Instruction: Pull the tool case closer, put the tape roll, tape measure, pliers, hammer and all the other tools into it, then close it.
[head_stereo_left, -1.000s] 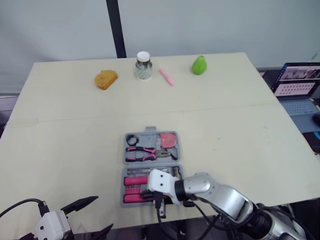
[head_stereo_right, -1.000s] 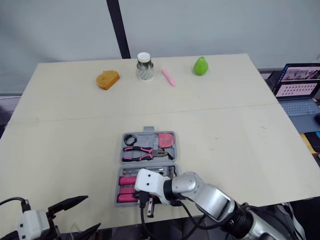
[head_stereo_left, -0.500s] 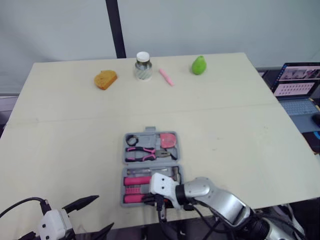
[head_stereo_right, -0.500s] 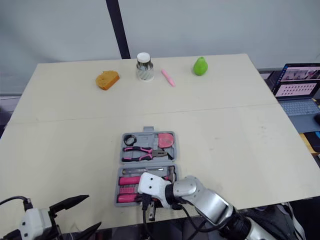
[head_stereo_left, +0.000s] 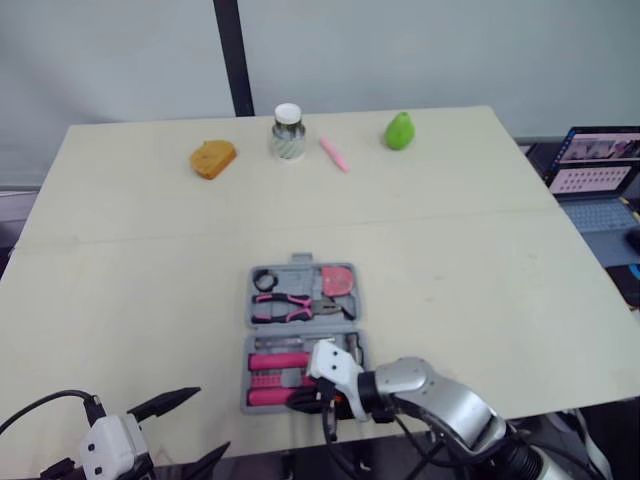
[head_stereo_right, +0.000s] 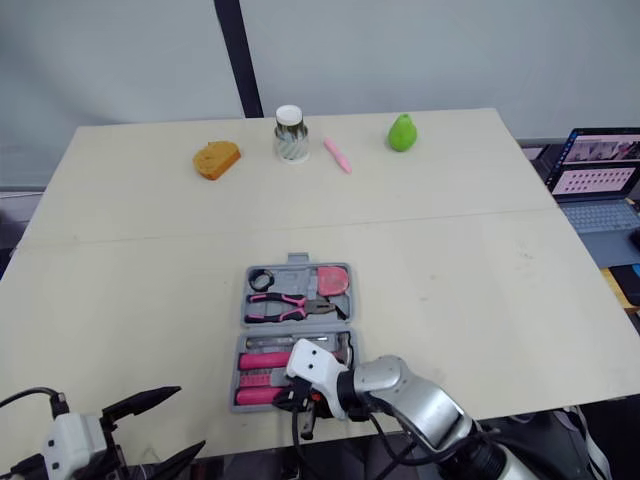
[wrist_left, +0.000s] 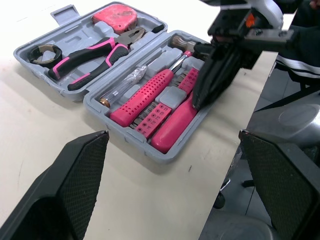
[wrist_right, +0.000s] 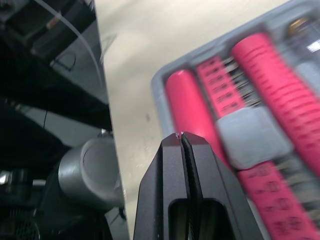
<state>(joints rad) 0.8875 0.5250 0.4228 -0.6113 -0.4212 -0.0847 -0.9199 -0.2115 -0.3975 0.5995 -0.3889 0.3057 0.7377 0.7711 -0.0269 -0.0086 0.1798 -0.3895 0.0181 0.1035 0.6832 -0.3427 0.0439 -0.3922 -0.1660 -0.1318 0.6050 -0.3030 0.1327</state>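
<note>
The left gripper (head_stereo_left: 190, 432) is spread wide and empty by the desk's (head_stereo_left: 120, 260) near edge. The gray tool case (head_stereo_left: 300, 260) is laid open there, with pliers (wrist_left: 85, 56) and tape measure (wrist_left: 115, 11) seated in its far half. The right gripper (wrist_right: 181, 136) is clenched on nothing, its tips set at a pink handle (wrist_left: 172, 122) in the near half.

Lower right, the right arm (head_stereo_left: 445, 395) is rounded silver-grey with a white wrist block and black cables; the left gripper (head_stereo_left: 211, 420) has black pointed fingers (head_stereo_left: 165, 403).
</note>
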